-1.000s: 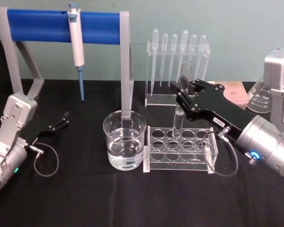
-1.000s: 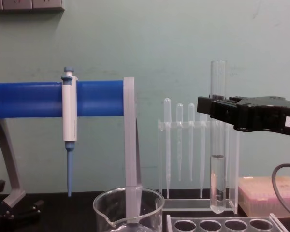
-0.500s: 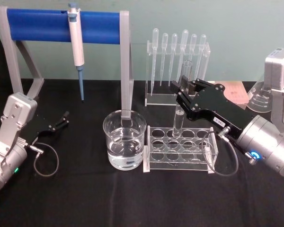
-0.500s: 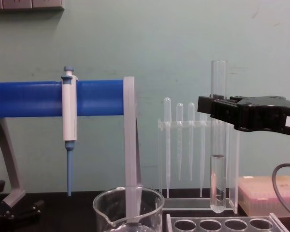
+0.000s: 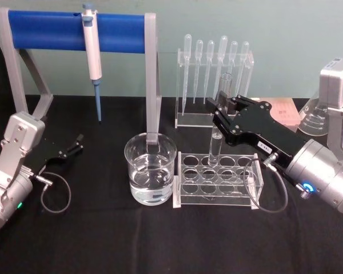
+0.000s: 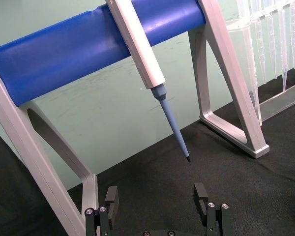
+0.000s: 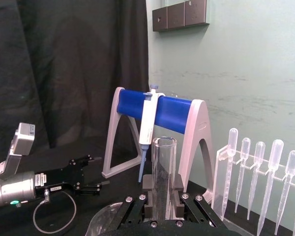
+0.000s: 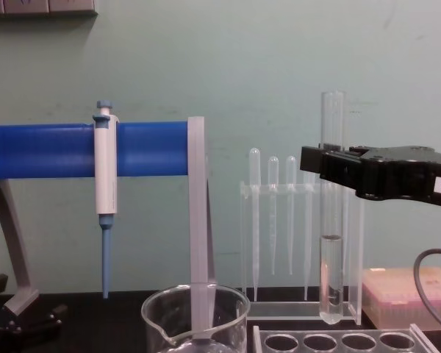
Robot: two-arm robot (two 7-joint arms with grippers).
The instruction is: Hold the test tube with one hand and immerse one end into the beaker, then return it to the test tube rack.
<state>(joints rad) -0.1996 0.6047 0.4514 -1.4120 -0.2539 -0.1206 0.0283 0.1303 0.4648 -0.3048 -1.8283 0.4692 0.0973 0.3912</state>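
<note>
Left claw (image 5: 77, 142) sits low at the near left of the black tabletop (image 5: 160, 245). Its jaws are spread wide with nothing between them, and it is in the same spot as a second ago.

Beaker (image 5: 150, 171) stands near centre, roughly half full of clear liquid, just beside the left end of the clear test tube rack (image 5: 217, 200).

Right claw (image 5: 220, 109) reaches in from the right above the rack. Its jaws are closed on the test tube (image 5: 215, 145) above its middle, and the open mouth sticks up past the jaws. In the right wrist view the tube rises straight up between the two pads.

The tube is upright with some clear liquid in its lower part. Its round bottom hangs just above the rack's back row, not down in a hole. It is apart from the beaker, on the beaker's right.

Versus the earlier frames there is no visible change:
- In the chest view the tube bottom is at the same height over the rack.
- The liquid level is the same.
- The right claw is in the same place with the same grip.
- The beaker and rack are unmoved.

Behind the rack is a clear stand of plastic pipettes (image 5: 214, 63), bulbs up. At the rear left is a grey frame with a blue bar (image 5: 46, 31). A white-and-blue pipettor (image 5: 92, 51) hangs from the bar, tip down. A green wall (image 5: 263, 28) is behind it all.
</note>
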